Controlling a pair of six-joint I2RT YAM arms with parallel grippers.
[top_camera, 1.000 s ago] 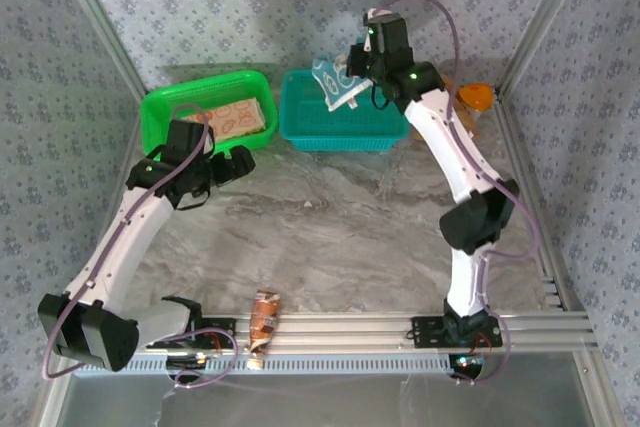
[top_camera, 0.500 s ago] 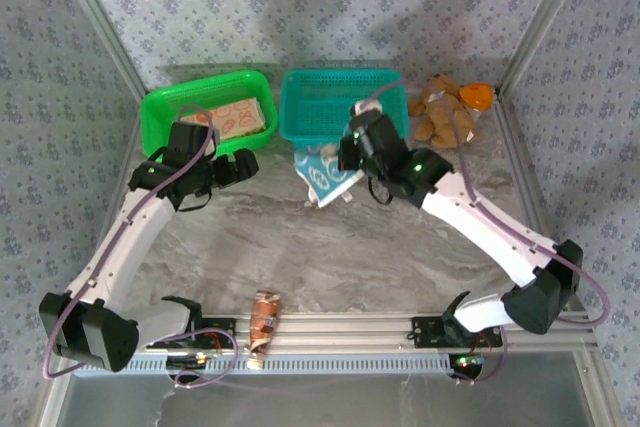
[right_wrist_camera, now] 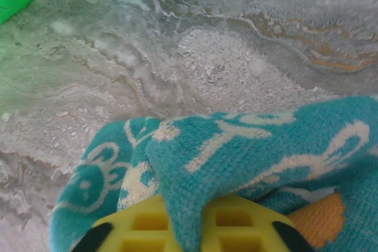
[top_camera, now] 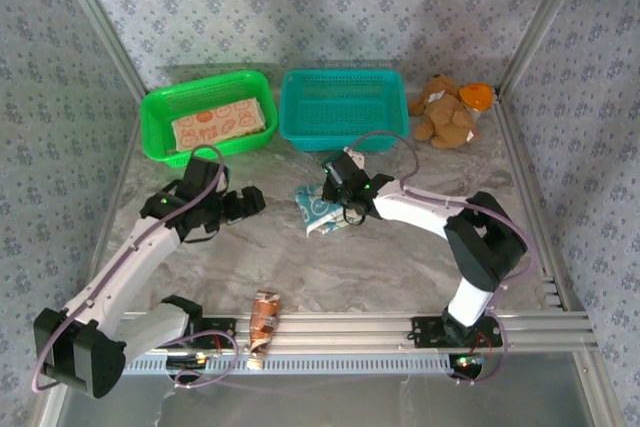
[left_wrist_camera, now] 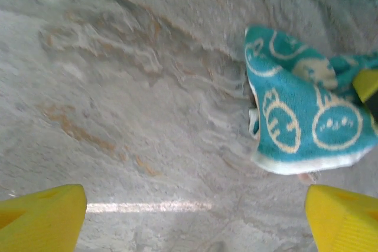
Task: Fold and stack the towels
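Observation:
A crumpled teal towel [top_camera: 318, 209] with white faces lies on the marble table, in front of the teal basket [top_camera: 342, 107]. My right gripper [top_camera: 332, 203] is low over its right side. In the right wrist view a fold of the teal towel [right_wrist_camera: 236, 146] sits pinched between the yellow fingers [right_wrist_camera: 142, 228] of the right gripper [right_wrist_camera: 195, 219]. My left gripper [top_camera: 246, 202] is open a short way left of the towel. The left wrist view shows the left gripper [left_wrist_camera: 195, 216] over bare table, with the teal towel [left_wrist_camera: 307, 116] ahead on the right. A folded peach towel [top_camera: 222, 124] lies in the green basket [top_camera: 160, 107].
A brown teddy bear [top_camera: 445, 115] sits at the back right, with a bright orange lump [top_camera: 478, 95] beside it. A brown snack wrapper [top_camera: 264, 317] lies on the front rail. Patterned walls and metal frame posts close in the table.
My right arm has carried the teal towel from above the teal basket down onto the table in front of it. My left arm has moved nearer and to the right, towards the towel.

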